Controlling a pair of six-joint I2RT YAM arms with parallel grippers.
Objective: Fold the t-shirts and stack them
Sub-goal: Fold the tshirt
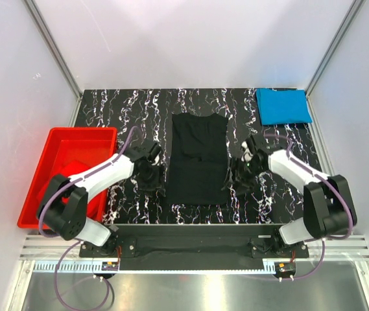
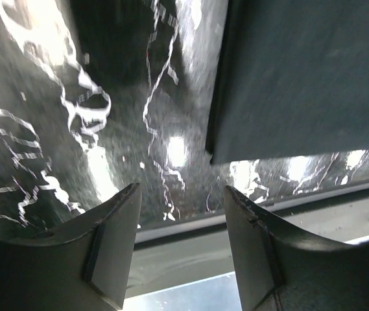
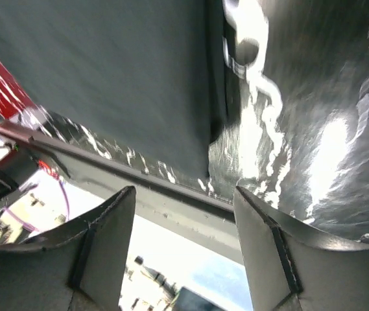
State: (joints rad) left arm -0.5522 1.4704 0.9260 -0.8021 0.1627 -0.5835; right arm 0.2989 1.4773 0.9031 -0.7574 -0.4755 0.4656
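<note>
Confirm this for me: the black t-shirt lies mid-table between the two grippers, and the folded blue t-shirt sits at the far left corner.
One detail is wrong. The folded blue t-shirt sits at the far right corner of the table, not the far left, as the top external view shows. The rest holds: the black t-shirt lies mid-table between the left gripper and the right gripper.

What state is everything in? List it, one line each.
Black fabric t-shirt: folded into a long strip, flat on the table.
Bright blue fabric t-shirt: folded, at the far right corner.
Red plastic tub: upright, on the left; contents unclear.
Left tool: open, empty.
Right tool: open, empty.
</note>
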